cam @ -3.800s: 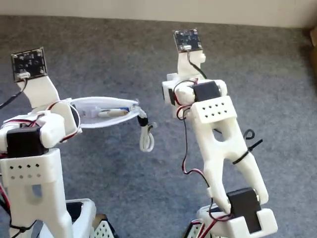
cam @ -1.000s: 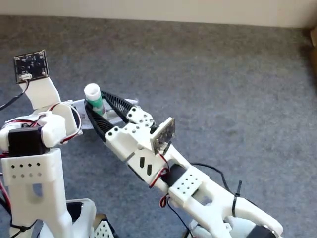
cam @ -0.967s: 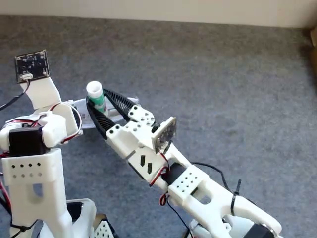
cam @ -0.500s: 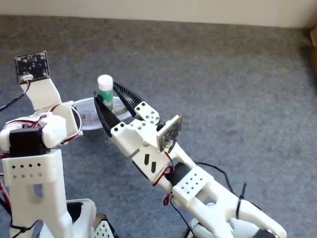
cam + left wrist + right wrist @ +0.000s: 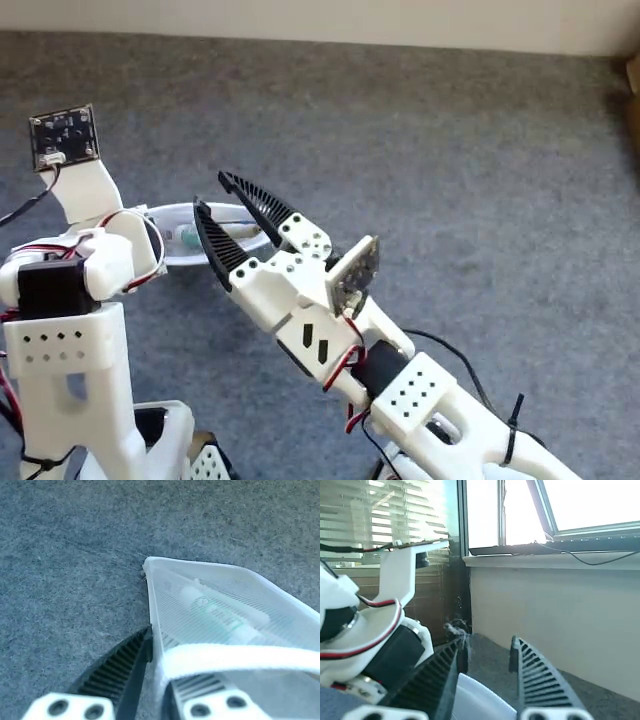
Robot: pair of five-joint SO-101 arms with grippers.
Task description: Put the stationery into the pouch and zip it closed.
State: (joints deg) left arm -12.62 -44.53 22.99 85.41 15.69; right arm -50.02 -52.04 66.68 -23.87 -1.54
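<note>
Pouch (image 5: 225,625) edge is clamped by the left gripper (image 5: 157,652), a glue stick (image 5: 212,614) seen inside. The right gripper (image 5: 211,191) is held spread and empty above.

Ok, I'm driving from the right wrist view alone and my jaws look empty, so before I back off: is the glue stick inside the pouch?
Observer: Yes. The left wrist view shows the glue stick lying inside the pouch, seen through its mesh wall.
Operator: Is anything holding the pouch?
Observer: The left gripper is shut on the pouch's edge.
Operator: And the zip?
Observer: Not closed: the high view shows the pouch's mouth gaping open.
</note>
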